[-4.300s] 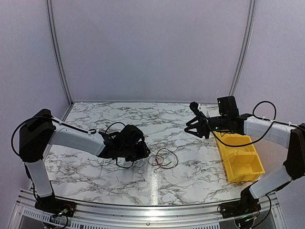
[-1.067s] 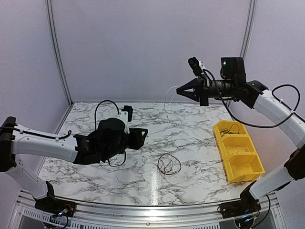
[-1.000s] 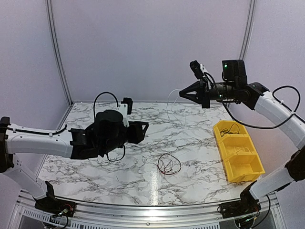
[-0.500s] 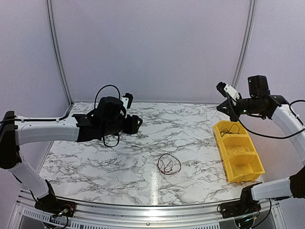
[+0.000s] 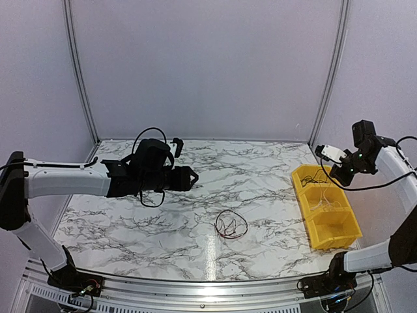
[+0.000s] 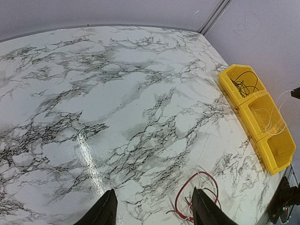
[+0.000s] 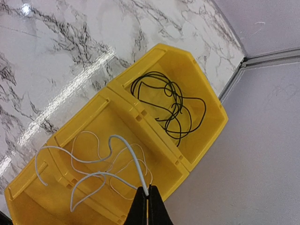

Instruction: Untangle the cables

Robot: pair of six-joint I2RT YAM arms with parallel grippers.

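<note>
The right claw pinches the white-grey cable, which dangles straight below into the yellow bin's middle compartment, lower centre of frame. The left claw, jaws apart and empty, is nearer the red-and-black tangle, at its view's lower right.

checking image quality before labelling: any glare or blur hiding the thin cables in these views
top external: a glare streak on the table runs beside the cable loops, which look thin but readable; left wrist: similar streak, red cable sharp; right wrist: sharp, white cable pale against the yellow bin, black cable clear
</note>
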